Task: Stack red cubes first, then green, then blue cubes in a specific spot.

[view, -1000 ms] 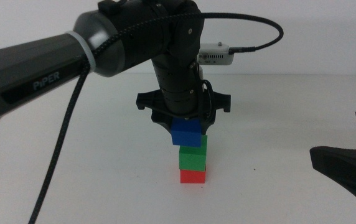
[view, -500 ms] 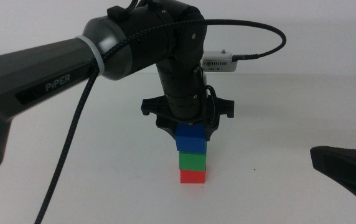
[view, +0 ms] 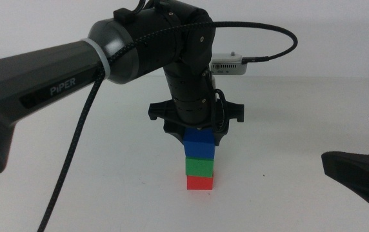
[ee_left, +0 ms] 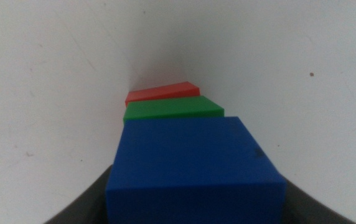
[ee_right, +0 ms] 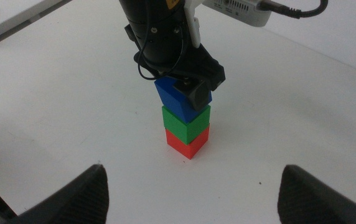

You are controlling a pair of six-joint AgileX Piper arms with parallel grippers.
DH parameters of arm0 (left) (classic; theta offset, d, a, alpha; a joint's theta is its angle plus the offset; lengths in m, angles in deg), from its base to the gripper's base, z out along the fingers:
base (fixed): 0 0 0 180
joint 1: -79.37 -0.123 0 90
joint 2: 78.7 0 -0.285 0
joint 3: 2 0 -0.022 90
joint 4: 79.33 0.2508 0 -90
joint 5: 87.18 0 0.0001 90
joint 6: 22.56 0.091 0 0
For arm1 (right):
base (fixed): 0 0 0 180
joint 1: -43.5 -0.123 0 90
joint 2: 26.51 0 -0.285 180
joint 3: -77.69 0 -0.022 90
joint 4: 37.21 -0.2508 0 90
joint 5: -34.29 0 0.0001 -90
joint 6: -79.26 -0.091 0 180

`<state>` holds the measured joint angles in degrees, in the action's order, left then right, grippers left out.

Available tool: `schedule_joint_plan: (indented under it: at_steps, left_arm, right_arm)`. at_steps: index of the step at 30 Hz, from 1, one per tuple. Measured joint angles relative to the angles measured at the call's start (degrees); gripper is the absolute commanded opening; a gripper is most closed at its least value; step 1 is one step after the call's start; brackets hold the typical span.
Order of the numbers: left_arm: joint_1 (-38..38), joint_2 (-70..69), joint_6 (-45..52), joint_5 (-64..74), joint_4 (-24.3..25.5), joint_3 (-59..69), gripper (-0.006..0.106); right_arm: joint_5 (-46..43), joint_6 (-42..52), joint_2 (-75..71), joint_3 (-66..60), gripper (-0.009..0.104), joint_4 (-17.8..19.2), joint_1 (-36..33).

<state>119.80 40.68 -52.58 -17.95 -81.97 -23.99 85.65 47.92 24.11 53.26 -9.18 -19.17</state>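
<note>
While the left gripper (view: 199,132) holds the blue cube (view: 199,144) between its closed fingers, the stack below it is already two high: the green cube (view: 200,167) sits squarely on the red cube (view: 200,183), which rests on the white surface (view: 288,129) near the middle of the scene. The greyish mark that should name the spot cannot be made out; the red cube would cover it.

From the middle view the blue cube's underside seems to meet the top of the green one, with no clear gap, though the right wrist view shows it slightly tilted and twisted relative to the two below. In the left wrist view the blue cube (ee_left: 193,168) fills the near part of the picture, with the green (ee_left: 172,109) and red (ee_left: 162,93) edges showing past it, roughly in line.

So red and green are done, and blue is at or just short of its seat. What is left, as I judge it, is to square the blue cube, let it go and lift clear without nudging the column.

At the right edge of the surface the right gripper (ee_right: 193,193) waits well apart from the stack, its fingers spread wide and holding nothing.
</note>
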Motion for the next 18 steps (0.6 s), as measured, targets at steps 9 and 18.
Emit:
schedule_joint_plan:
  at_steps: [9, 18]
  left_arm:
    - [0.0, 0.0, 0.22, -0.84, 0.21, 0.0, 0.094]
    - [0.0, -2.15, 4.84, 0.39, -1.02, -2.14, 0.094]
  right_arm:
    - [0.0, 0.0, 0.0, 0.0, 0.093, 0.0, 0.0]
    - [0.0, 0.0, 0.0, 0.0, 0.093, 0.0, 0.0]
